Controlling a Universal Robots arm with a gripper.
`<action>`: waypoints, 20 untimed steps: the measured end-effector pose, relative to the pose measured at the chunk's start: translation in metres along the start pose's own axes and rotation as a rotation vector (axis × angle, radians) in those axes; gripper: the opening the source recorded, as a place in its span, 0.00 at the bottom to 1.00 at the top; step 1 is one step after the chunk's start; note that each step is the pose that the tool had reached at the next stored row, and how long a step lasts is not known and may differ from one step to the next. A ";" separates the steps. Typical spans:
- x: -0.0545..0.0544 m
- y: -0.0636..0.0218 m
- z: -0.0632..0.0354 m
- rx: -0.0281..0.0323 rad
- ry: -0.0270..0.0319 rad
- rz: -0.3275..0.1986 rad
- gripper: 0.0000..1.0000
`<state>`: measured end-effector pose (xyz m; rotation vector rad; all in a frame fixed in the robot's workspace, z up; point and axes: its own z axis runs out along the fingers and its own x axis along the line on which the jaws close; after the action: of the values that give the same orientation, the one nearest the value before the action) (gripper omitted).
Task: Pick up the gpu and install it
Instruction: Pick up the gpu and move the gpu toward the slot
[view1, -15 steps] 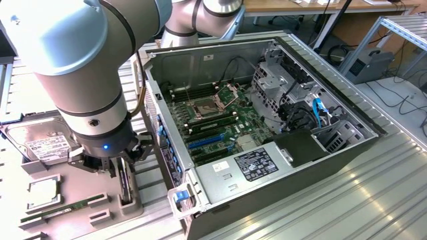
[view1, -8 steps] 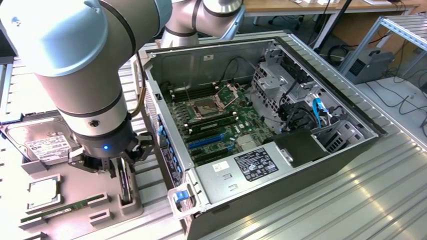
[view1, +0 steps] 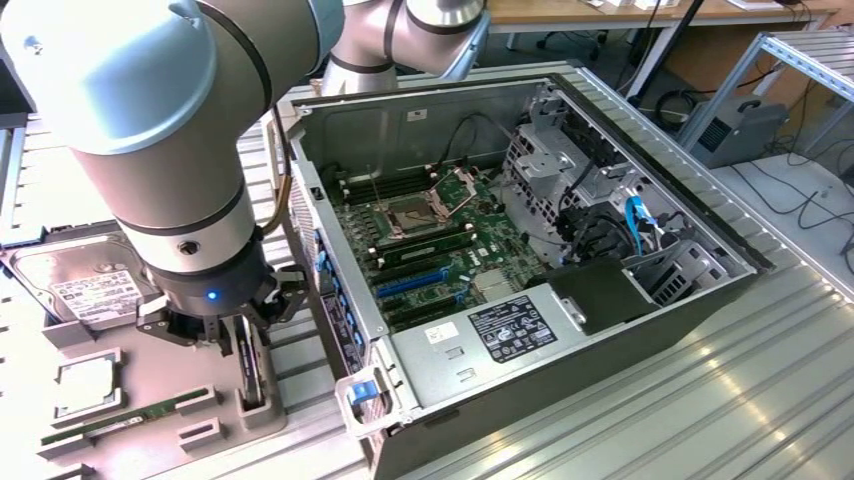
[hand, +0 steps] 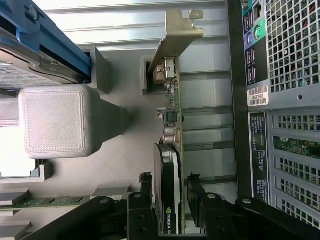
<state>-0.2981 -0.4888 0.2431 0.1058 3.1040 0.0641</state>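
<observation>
Claw (view1: 220, 335): part open, lowered over the grey tray (view1: 200, 440). One finger (hand: 192, 182) stands on each side of the gpu (hand: 174, 120), with a slim gap on both sides in the wrist view. Judged not clamped.
Gpu: on edge in its tray slot, silver bracket (hand: 175, 35) at the end away from the claw, just beside the open computer case (view1: 441, 375).
Progress: early. Pick-up not yet done; blue card slots (view1: 407, 285) in the case unfilled; installing all outstanding.
</observation>
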 end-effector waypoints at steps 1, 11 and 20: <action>0.000 0.0000 0.0004 -0.0003 -0.0002 0.000 0.42; 0.000 0.0000 0.0009 0.0000 0.0001 0.000 0.42; 0.003 0.0042 0.0011 0.0001 0.0000 0.001 0.42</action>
<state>-0.3011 -0.4844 0.2421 0.1079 3.1040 0.0640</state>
